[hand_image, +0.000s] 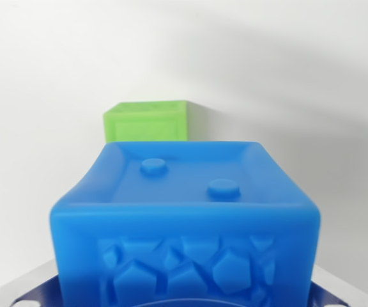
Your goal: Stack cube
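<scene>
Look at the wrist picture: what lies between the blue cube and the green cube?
Nothing: the wrist view shows only bare white surface around the green cube, whose lower part is hidden behind the blue cube.

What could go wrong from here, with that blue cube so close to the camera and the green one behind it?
1. The blue cube fills the lower middle of the wrist view and hides the green cube's lower part, so lining them up may be hard.
2. The green cube looks roughly square with the blue one; if stacked off-centre, though, edges might overhang and the top cube could tip.
3. The tool's fingers are only partly in sight, so how firm the hold is cannot be told; a slip is possible.
</scene>
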